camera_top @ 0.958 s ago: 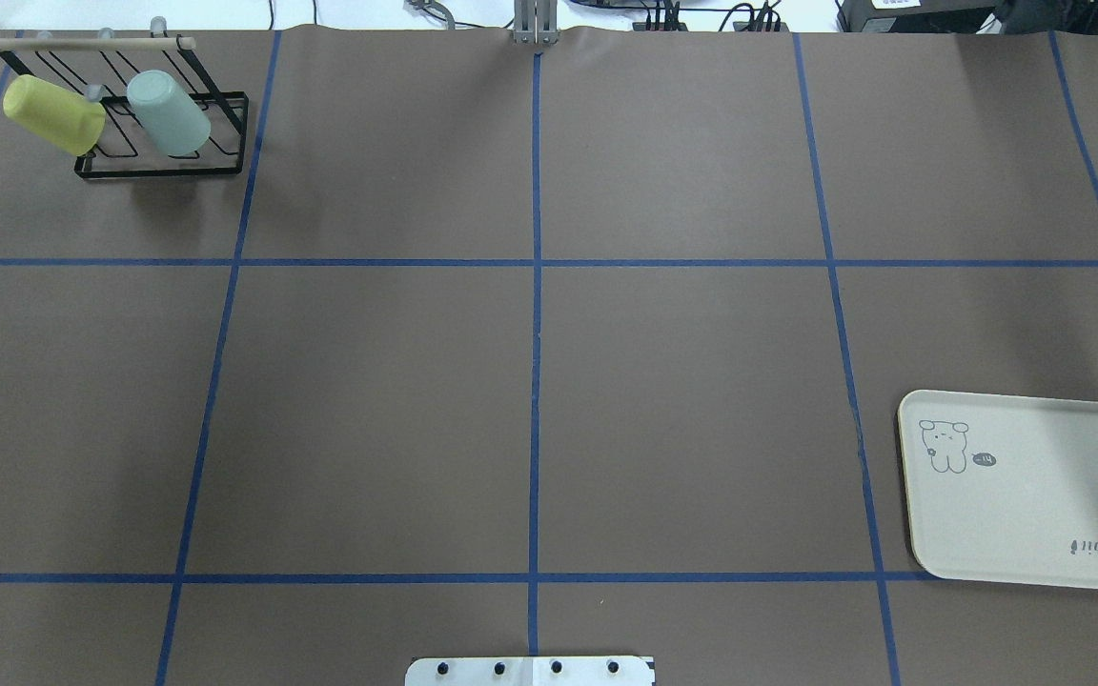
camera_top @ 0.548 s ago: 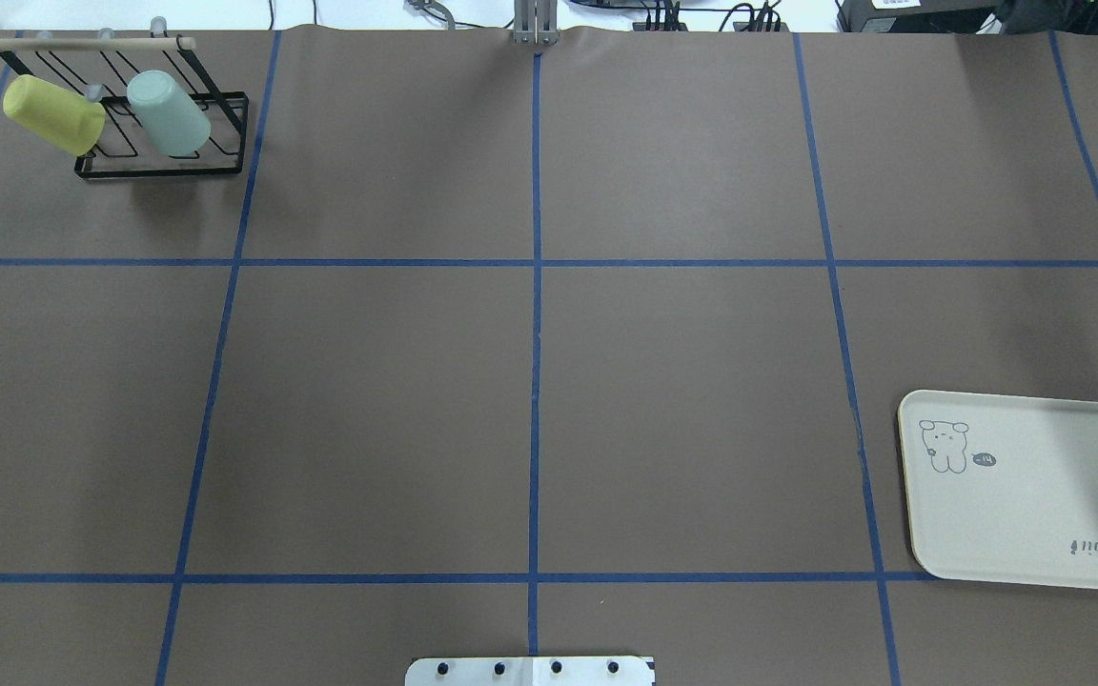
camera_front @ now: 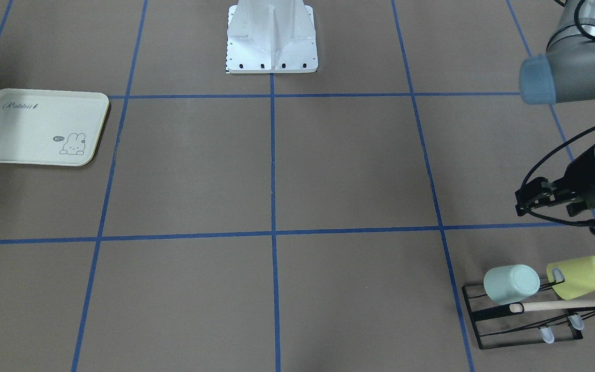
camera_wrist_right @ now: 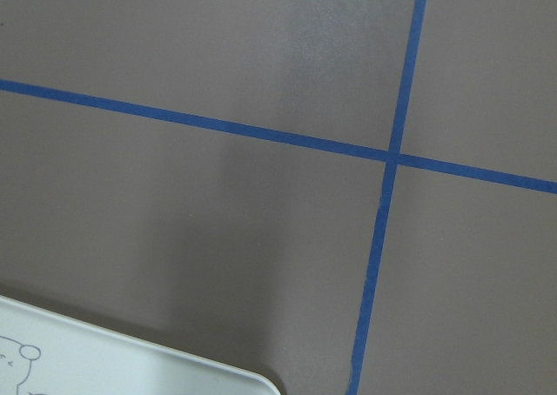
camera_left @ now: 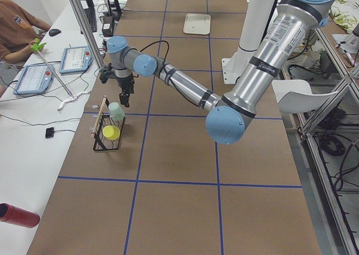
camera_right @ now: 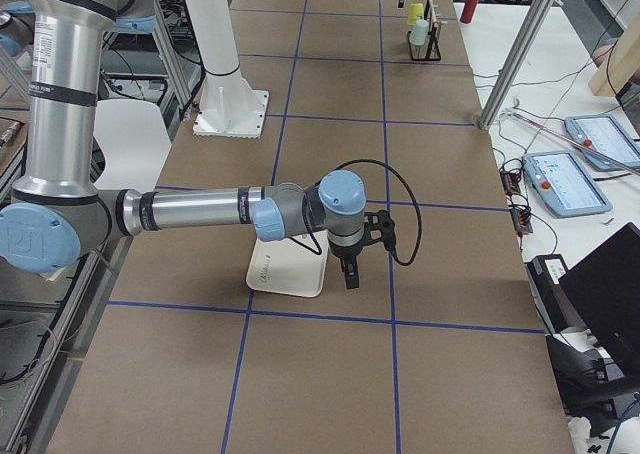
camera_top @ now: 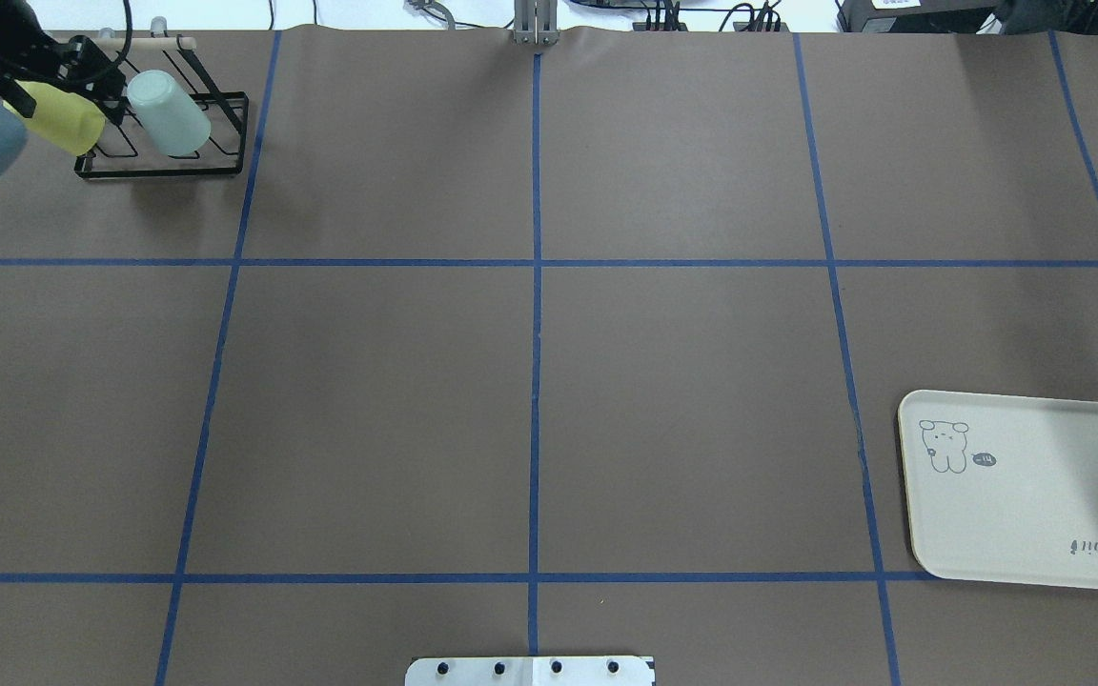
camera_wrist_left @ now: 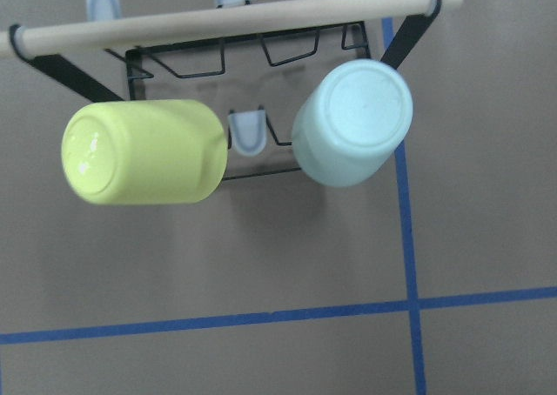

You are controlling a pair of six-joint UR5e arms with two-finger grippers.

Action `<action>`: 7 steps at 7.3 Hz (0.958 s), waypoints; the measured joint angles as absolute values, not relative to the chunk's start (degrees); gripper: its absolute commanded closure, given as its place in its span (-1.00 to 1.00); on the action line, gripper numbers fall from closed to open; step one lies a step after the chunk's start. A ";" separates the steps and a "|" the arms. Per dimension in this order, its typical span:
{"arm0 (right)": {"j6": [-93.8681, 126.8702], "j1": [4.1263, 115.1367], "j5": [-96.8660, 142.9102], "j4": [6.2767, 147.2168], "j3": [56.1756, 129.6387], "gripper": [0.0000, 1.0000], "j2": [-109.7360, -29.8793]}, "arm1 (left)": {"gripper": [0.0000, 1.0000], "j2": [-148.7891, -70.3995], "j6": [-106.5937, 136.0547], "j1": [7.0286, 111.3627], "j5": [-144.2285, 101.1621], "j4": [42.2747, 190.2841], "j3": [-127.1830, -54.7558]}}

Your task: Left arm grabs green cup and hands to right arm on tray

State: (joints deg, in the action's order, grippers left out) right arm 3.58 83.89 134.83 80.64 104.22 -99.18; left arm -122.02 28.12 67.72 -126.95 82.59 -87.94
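Left pincer (camera_front: 522,202) arrived above rack (camera_front: 566,305), spread, partly masking yellow cup (camera_top: 68,126), right pincer (camera_right: 350,274) unreadable

Rack, yellow cup and the desk along my table

A black wire rack (camera_top: 160,172) stands on the brown table cover (camera_top: 682,410), in the far corner on my left. A yellow cup (camera_wrist_left: 144,151) sits tilted on one of its pegs, bottom upward, just under the wooden rod (camera_wrist_left: 235,16) that runs across the top of the rack. Small pale caps (camera_wrist_left: 246,132) cover the free pegs. Blue tape lines (camera_top: 536,381) divide the cover into big squares. On the white desk beyond the far edge I see two tablets (camera_left: 80,59), a red bottle (camera_left: 15,215) and a dark laptop (camera_right: 600,284). A person (camera_left: 17,24) sits at that desk. On my own side stands a white chair (camera_left: 297,95).
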 measured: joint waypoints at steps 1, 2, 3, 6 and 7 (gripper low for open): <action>3.62 83.81 134.84 80.61 103.93 -1.00 -99.13 | -1.00 -125.39 29.32 66.77 -125.70 83.26 -83.21; 3.62 83.79 134.88 80.58 103.65 -1.00 -99.09 | -1.00 -128.63 29.69 66.25 -125.16 83.78 -78.44; 3.61 83.77 134.89 80.56 103.51 -1.00 -99.07 | -1.00 -130.44 29.64 65.81 -124.98 84.94 -74.87; 3.60 83.70 134.83 80.52 103.27 -1.00 -99.03 | -1.00 -131.80 29.70 65.29 -124.82 89.29 -69.31; 3.60 83.61 134.83 80.51 103.23 -1.00 -99.00 | -1.00 -131.90 29.60 65.25 -124.81 90.48 -67.78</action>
State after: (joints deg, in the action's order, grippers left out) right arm 3.60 83.61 134.83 80.51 103.23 -99.00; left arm -131.90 29.60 65.25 -124.81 90.48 -67.78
